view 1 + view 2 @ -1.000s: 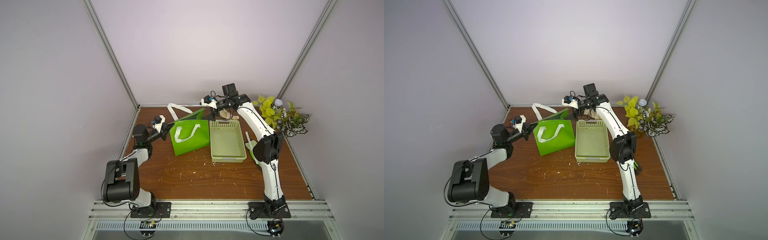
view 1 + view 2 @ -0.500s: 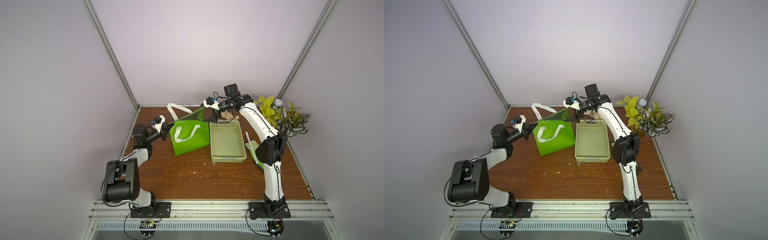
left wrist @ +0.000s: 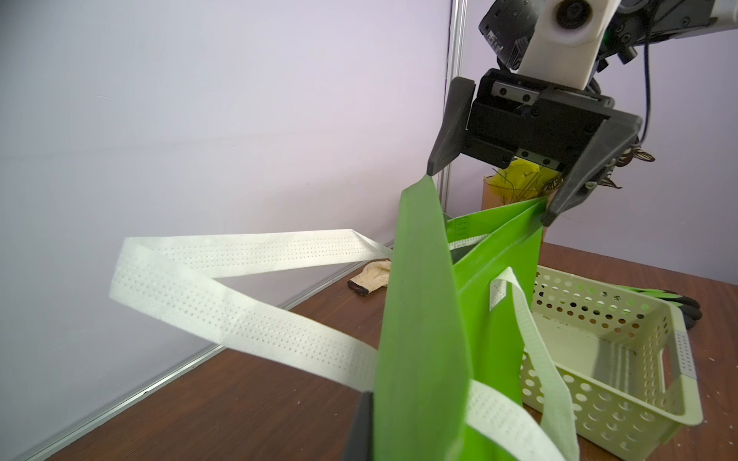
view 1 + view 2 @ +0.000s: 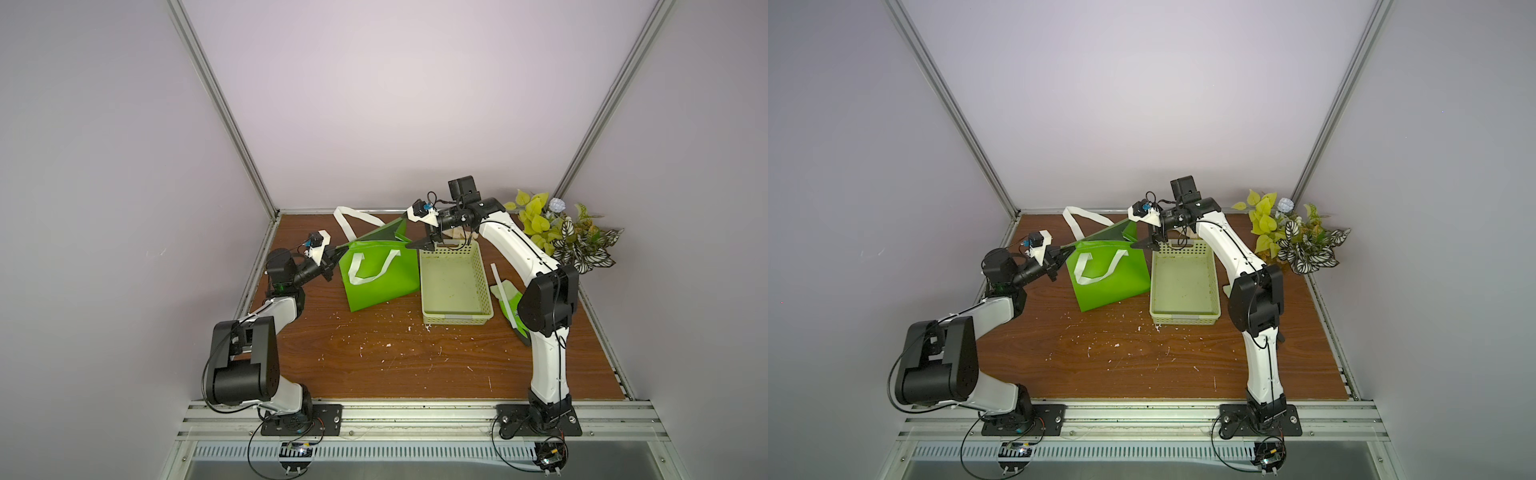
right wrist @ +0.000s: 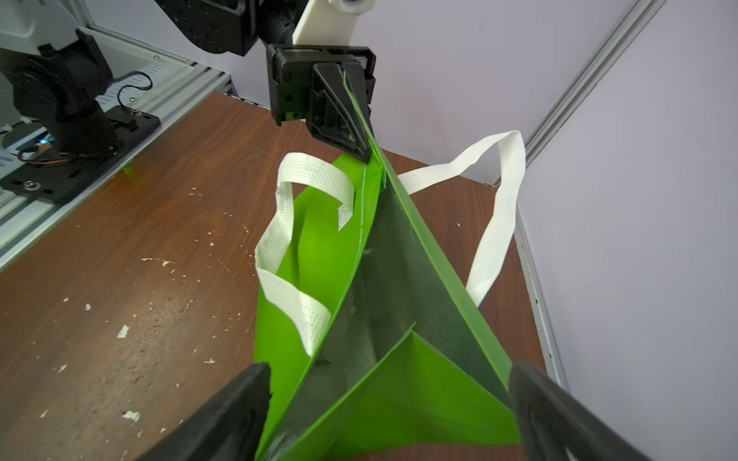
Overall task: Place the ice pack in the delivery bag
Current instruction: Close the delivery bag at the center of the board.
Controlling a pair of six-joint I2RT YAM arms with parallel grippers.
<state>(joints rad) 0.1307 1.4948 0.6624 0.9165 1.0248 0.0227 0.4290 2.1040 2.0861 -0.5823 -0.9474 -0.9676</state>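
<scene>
Change over the last 1 s: the right gripper (image 3: 488,195) has shifted only slightly at the bag's (image 4: 380,278) 3 o'clock end. Jaws are spread wide, with 1 tip set at each top edge of the mouth; nothing is clamped yet. No move is seen at the left gripper (image 5: 359,148): it is shut tight on the bag's 9 o'clock top corner, and the rim is pulled taut.

Meaning: the bag is being held up and opened, not loaded. The mouth is only a narrow wedge, with the end panel folded inward across it. A grip or spread at the right end is judged necessary before anything can be dropped in.

No ice pack is found in any view, so its location cannot be told. The bag interior is probably empty, but its bottom is shadowed.

Around (table (image 4: 395,361) centre as dial):
- bag at 11
- basket just beside it at 12–1, empty
- plant (image 4: 569,237) at 2
- glove (image 3: 371,275) behind the basket at 12
- 1 flat green-white item beside the basket at 3, half hidden by the right arm

In the way: 2 loose straps (image 3: 239,303) and the infolded panel.
</scene>
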